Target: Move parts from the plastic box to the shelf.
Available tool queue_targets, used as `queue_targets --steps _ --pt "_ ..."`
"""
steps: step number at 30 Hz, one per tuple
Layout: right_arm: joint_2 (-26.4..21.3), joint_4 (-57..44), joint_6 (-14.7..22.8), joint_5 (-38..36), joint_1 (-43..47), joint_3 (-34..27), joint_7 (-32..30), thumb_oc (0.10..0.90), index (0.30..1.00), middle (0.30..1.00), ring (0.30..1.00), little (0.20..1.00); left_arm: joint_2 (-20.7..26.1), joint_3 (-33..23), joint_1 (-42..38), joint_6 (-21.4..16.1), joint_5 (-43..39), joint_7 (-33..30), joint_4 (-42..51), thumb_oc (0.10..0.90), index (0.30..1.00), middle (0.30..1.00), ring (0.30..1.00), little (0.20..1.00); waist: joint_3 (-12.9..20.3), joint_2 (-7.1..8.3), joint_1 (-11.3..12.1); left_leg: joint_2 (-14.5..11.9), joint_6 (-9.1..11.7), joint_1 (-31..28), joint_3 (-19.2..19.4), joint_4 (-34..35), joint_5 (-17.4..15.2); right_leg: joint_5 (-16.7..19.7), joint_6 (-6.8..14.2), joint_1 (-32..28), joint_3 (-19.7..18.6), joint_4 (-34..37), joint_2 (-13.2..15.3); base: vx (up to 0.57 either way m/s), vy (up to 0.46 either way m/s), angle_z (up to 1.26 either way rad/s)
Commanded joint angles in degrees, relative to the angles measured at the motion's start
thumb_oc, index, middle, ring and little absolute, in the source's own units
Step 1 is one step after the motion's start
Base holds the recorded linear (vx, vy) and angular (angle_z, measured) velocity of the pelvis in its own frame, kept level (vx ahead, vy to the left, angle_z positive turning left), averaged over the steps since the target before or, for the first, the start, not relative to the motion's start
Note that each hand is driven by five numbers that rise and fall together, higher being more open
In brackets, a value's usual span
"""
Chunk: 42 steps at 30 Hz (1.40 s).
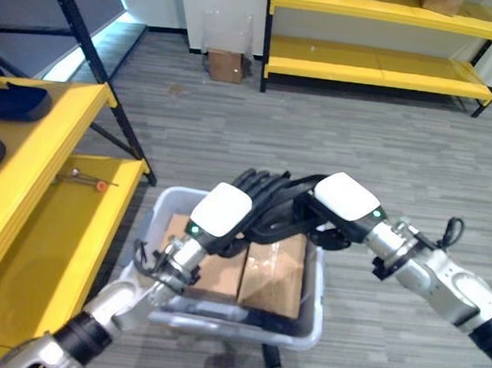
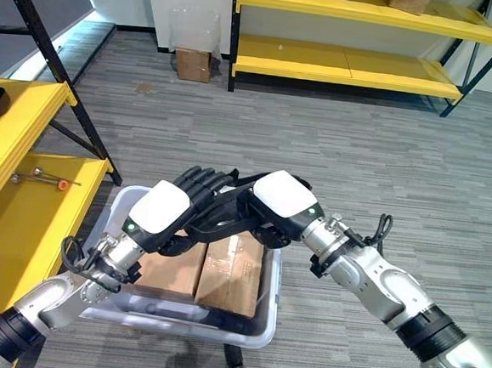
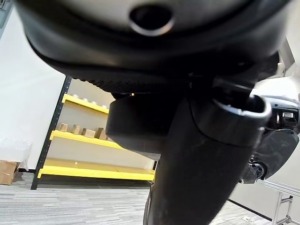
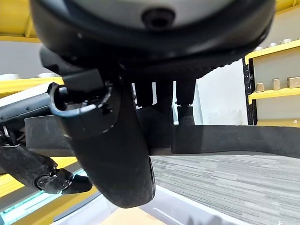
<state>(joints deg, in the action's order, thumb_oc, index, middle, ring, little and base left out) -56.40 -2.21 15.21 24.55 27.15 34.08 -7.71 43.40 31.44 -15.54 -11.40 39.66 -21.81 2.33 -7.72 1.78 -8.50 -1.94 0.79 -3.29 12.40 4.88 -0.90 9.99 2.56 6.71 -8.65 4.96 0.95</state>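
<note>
Black curved part (image 2: 226, 219) hung over the plastic box (image 2: 134, 312), grasped by right hand (image 2: 283, 195) fingers, left hand open at it.

No text, label or number can be read anywhere.

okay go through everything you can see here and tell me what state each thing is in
Black part: lifted above the box, held by the right hand.
Left hand: fingers spread open at the part.
Right hand: fingers curled over the part.
Plastic box: on the floor, open, holding cardboard boxes.
Shelf: a small tool lying on it.
</note>
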Motion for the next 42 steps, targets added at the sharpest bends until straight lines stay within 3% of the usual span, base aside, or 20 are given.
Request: queue_targets --steps 1,5,6,7,8,32,34,37,42 --pt "2.36 -4.95 2.17 -5.53 11.4 -2.23 -4.32 0.4 0.3 0.3 0.3 0.3 -0.2 3.09 -9.06 -1.83 0.27 -1.79 -0.05 0.9 1.0 1.0 1.0 1.0 4.79 0.52 0.53 -2.06 1.63 1.31 -2.16 0.12 -0.85 -11.01 4.27 -2.56 1.13 -4.81 1.36 0.0 0.0 0.0" --pt "3.06 -5.57 2.33 -6.45 11.91 -2.2 -4.35 0.4 0.3 0.3 0.3 0.3 -0.11 3.51 -9.44 -1.91 0.01 -1.61 -0.13 0.9 1.0 1.0 1.0 1.0 4.83 0.4 0.52 -2.04 1.63 1.25 -2.17 0.12 -0.88 -11.03 4.19 -2.53 1.06 -4.83 1.32 0.0 0.0 0.0" --pt "3.18 -5.61 2.35 -6.55 11.97 -2.17 -4.31 0.4 0.3 0.3 0.3 0.3 -0.12 3.55 -9.45 -1.95 -0.03 -1.54 -0.14 0.849 0.929 0.929 0.929 0.929 4.83 0.38 0.54 -2.04 1.63 1.23 -2.19 0.12 -0.89 -11.05 4.17 -2.55 1.07 -4.84 1.29 0.0 0.0 0.0" --pt "3.19 -5.61 2.26 -6.83 11.9 -2.14 -4.12 0.4 0.3 0.3 0.3 0.3 -0.14 3.64 -9.45 -1.98 -0.1 -1.38 -0.32 0.484 0.418 0.418 0.418 0.418 4.83 0.31 0.52 -2.04 1.63 1.18 -2.2 0.12 -0.9 -11.11 4.13 -2.56 1.12 -4.92 1.27 0.0 0.0 0.0" --pt "3.36 -5.63 2.26 -6.89 11.92 -2.09 -4.07 0.4 0.3 0.3 0.3 0.3 -0.14 3.63 -9.45 -1.98 -0.11 -1.4 -0.27 0.4 0.3 0.3 0.3 0.3 4.85 0.3 0.55 -2.05 1.62 1.17 -2.2 0.12 -0.92 -11.14 4.12 -2.58 1.11 -4.91 1.28 0.0 0.0 0.0" --pt "5.04 -5.6 1.47 -6.75 10.19 -3.67 -4.55 0.4 0.3 0.3 0.3 0.3 -1.05 2.64 -8.05 -1.84 -1.95 -0.47 -0.46 0.4 0.3 0.3 0.3 0.3 5.09 -0.1 0.44 -1.92 1.54 1.05 -2.34 0.12 -1.05 -11.22 4.0 -2.93 1.15 -4.7 1.43 0.0 0.0 0.0" --pt "5.74 -5.5 1.21 -7.05 8.74 -5.1 -5.08 0.9 1.0 1.0 1.0 1.0 -1.24 2.12 -7.79 -1.62 -2.18 -0.57 -0.59 0.4 0.3 0.3 0.3 0.3 5.07 -0.22 0.3 -1.94 1.53 1.01 -2.32 0.12 -1.04 -11.22 3.97 -2.95 1.09 -4.75 1.43 0.0 0.0 0.0" --pt "6.19 -5.8 1.05 -7.13 7.39 -6.43 -5.3 0.9 1.0 1.0 1.0 1.0 -1.48 1.83 -7.55 -1.49 -2.2 -0.56 -0.77 0.4 0.3 0.3 0.3 0.3 5.12 -0.3 0.21 -1.94 1.51 0.91 -2.31 0.12 -1.05 -11.24 3.95 -3.0 1.1 -4.77 1.43 0.0 0.0 0.0" --pt "5.56 -10.81 1.62 -7.69 0.45 -13.64 -6.3 0.9 1.0 1.0 1.0 1.0 -1.17 -0.97 -5.21 -1.16 -1.88 -0.64 -0.55 0.4 0.3 0.3 0.3 0.3 5.33 -0.83 -0.65 -1.93 1.52 0.89 -2.17 0.12 -1.04 -11.27 3.9 -2.83 0.8 -4.89 1.34 0.0 0.0 0.0"
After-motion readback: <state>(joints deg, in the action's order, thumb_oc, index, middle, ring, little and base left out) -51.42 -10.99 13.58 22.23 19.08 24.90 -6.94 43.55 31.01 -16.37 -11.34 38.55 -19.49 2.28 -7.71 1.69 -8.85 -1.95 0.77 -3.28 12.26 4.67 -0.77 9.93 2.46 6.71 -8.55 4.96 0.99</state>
